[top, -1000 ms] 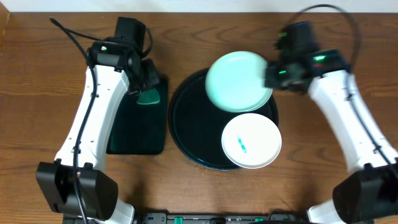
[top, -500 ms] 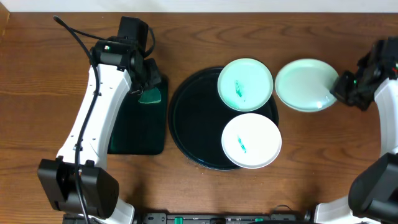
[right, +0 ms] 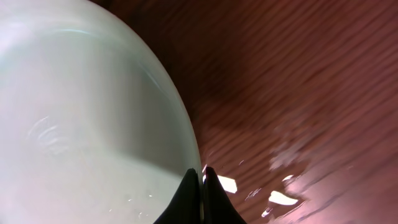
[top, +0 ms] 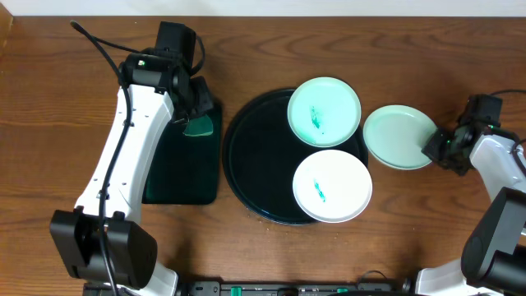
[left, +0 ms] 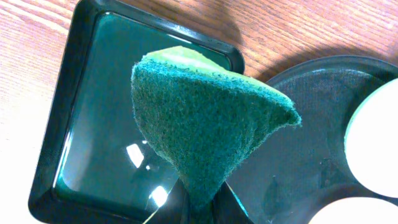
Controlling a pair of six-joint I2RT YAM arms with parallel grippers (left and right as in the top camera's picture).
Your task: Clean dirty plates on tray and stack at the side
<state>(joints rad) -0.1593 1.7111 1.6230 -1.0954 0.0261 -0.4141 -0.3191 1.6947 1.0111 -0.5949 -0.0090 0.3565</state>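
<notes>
The black round tray [top: 255, 156] holds two plates with teal smears: a pale-mint one [top: 325, 111] at its far right and a white one [top: 332, 186] at its near right. A third, clean pale-mint plate [top: 397, 136] lies on the wood to the right of the tray. My right gripper [top: 434, 148] is shut on that plate's right rim [right: 186, 137]. My left gripper [top: 196, 122] is shut on a green scouring sponge [left: 205, 124] and holds it above the green tray's far right corner.
A rectangular dark green tray [top: 182, 164] lies left of the black tray; it also shows in the left wrist view [left: 93, 118]. The black tray's rim [left: 311, 68] shows at the right there. Bare wooden table surrounds everything.
My right gripper carried the clean plate from above the tray out to the right and lowered it onto the table beside the tray. The smeared mint plate beneath came into sight. The left arm stayed still.
</notes>
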